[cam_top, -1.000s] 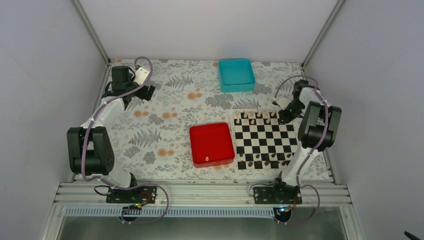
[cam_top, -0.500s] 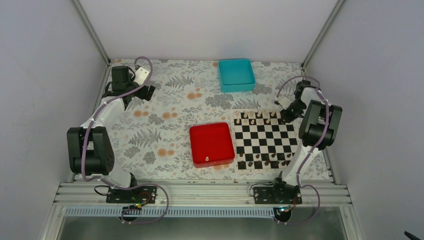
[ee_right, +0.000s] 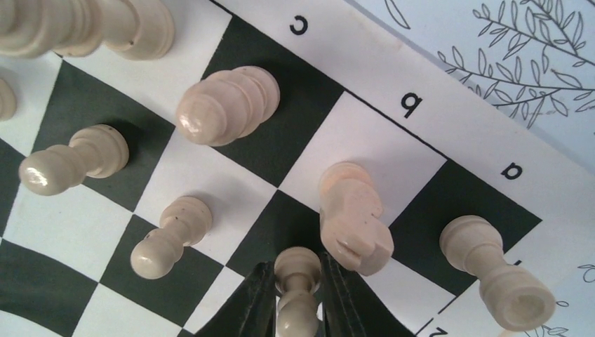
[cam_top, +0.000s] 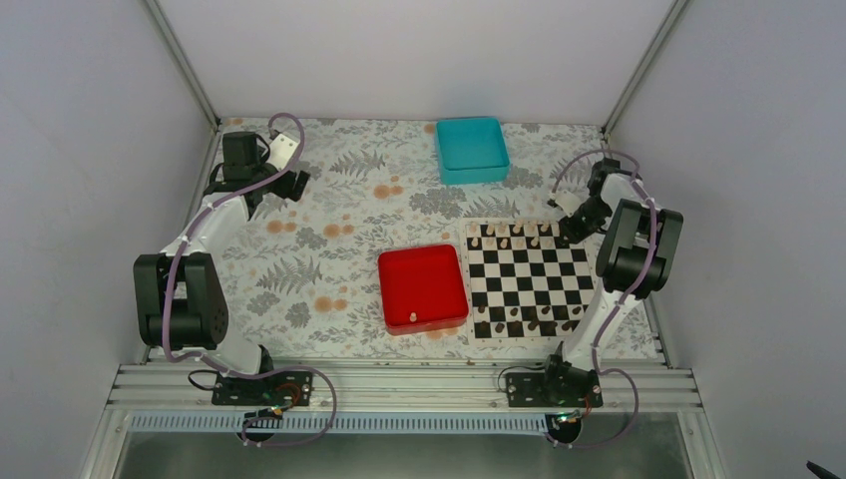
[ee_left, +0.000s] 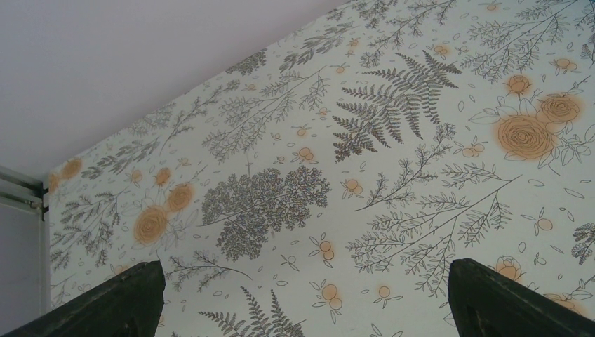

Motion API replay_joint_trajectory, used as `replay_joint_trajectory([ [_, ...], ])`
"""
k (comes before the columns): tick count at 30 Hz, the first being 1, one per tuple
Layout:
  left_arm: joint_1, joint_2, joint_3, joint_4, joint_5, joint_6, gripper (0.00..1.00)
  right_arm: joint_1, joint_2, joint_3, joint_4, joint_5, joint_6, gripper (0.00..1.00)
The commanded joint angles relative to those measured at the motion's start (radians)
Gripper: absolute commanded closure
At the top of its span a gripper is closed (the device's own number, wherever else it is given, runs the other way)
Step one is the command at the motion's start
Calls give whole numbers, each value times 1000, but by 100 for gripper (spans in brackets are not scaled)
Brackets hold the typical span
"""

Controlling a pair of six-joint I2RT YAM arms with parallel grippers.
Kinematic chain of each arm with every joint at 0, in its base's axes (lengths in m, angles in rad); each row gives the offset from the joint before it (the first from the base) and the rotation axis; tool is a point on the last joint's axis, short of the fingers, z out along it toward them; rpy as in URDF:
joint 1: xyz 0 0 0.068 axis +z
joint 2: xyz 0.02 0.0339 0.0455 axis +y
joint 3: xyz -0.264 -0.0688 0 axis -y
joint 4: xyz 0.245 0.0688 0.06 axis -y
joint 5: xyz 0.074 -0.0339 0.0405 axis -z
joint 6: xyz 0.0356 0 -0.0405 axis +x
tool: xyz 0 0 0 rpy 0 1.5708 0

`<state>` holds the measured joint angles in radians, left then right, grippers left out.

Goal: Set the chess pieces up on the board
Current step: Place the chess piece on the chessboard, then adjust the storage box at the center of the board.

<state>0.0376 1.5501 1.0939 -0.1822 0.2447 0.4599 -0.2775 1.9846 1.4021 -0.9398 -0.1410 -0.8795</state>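
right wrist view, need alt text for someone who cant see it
Close-up: the right end effector is letting go of a cream pawn between its dark fingers, low over the checkered board. Other cream pieces stand around it: a knight and a rook to the right, two pawns to the left, a bishop beyond, by edge letters c, b, a.

We log a robotics lab bench cell, plain pale panel walls (cam_top: 399, 50) on three sides, metal corner posts (cam_top: 181, 62), left arm (cam_top: 190, 269) and right arm (cam_top: 627, 254) bolted to a slotted aluminium rail (cam_top: 399, 384), floral-print cover on our surface (cam_top: 329, 230).
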Motion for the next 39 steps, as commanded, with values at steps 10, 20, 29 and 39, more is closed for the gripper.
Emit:
replay_joint_trajectory([
  [10,-1,17,28,-9,32,8,0,16,-125,57,-117,-10,-6,49],
  [20,-235,147,214,-129,-107,166,0,515,-374,-91,-246,74,89,0],
  [29,-318,336,529,-349,-59,198,25,931,-420,-163,-292,-1,181,48],
  [39,-390,453,586,-454,-99,212,98,1099,-481,-325,-291,-54,222,86],
])
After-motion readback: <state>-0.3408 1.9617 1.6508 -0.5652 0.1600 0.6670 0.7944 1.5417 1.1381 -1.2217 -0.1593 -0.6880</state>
